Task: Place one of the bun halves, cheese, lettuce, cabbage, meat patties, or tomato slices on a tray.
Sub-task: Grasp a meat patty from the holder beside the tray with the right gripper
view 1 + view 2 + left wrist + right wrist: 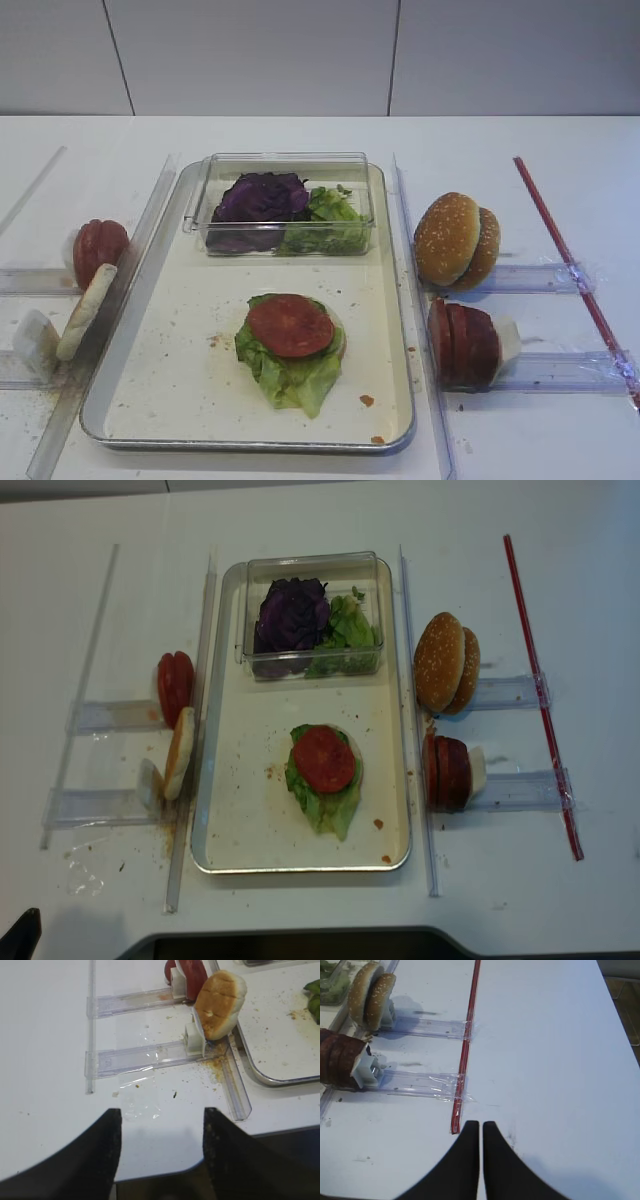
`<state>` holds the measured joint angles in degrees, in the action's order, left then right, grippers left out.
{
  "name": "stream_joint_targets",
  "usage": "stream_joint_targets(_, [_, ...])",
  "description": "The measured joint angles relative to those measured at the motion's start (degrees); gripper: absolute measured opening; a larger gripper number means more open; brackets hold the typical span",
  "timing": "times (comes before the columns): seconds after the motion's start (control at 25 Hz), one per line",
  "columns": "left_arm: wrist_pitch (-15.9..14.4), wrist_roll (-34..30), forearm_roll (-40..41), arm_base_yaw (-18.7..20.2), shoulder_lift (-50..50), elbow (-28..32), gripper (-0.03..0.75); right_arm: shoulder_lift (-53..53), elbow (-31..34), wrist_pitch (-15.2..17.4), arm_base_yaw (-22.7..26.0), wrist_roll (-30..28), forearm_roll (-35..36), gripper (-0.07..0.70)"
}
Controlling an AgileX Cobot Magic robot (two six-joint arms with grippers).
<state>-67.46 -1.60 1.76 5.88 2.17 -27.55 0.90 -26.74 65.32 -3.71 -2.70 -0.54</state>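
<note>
Tray (180, 400): one tomato slice (290, 325) on one lettuce leaf (295, 375). Clear box (290, 165): one cabbage clump (262, 197), more lettuce. Right rack: two bun halves (458, 240), patties (465, 345), count unclear. Right tool (481, 1127) closed, empty. Left tool (162, 1112) part open, empty.

A white table (300, 135) is filling the room under soft even light, a pale panelled wall (250, 55) standing behind with thin dark seams.

Shiny metal tray (398, 330), clear glossy plastic box (200, 205), smooth matt white table (560, 430).
</note>
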Motion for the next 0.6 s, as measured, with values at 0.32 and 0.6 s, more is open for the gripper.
stream_joint_targets(0.32, [0.0, 0.0, 0.0, 0.0, 0.0, 0.0, 0.351, 0.0, 0.0, 0.0, 0.0, 0.0, 0.0, 0.047])
stream_joint_targets(0.6, [0.0, 0.0, 0.0, 0.0, 0.0, 0.0, 0.350, 0.0, 0.0, 0.0, 0.0, 0.0, 0.0, 0.047])
